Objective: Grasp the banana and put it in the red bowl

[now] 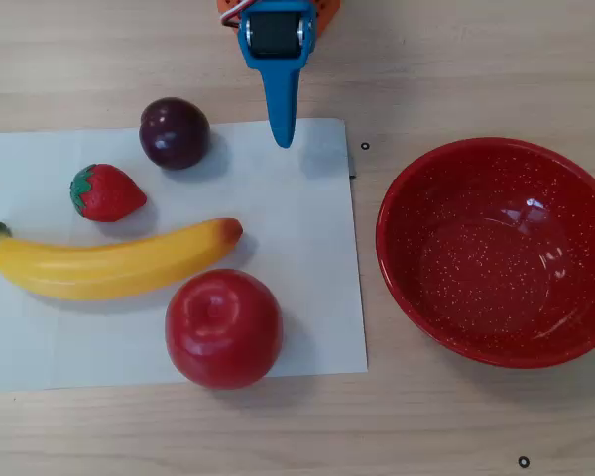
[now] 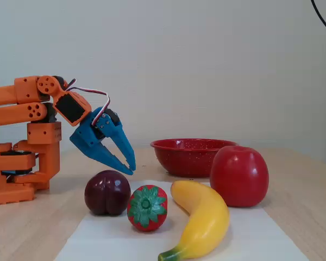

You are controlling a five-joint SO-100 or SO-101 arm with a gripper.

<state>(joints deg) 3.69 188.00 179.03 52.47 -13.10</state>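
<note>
The banana [image 1: 109, 264] lies on the white paper sheet, green stem at the left and orange end at the right in the overhead view; in the fixed view it [image 2: 204, 220] points toward the camera. The red bowl [image 1: 446, 193] stands empty on the table, right of the sheet; in the fixed view it [image 2: 190, 156] is behind the apple. My blue gripper [image 1: 283, 139] hovers above the sheet's far edge, shut and empty, well apart from the banana. In the fixed view the gripper [image 2: 130, 168] points down, above the plum.
On the sheet [image 1: 307, 297] a dark plum [image 1: 175, 132] sits near the gripper, a strawberry [image 1: 104, 192] beside it, and a red apple [image 1: 223, 327] in front of the banana. The orange arm base [image 2: 22, 157] stands at the left in the fixed view.
</note>
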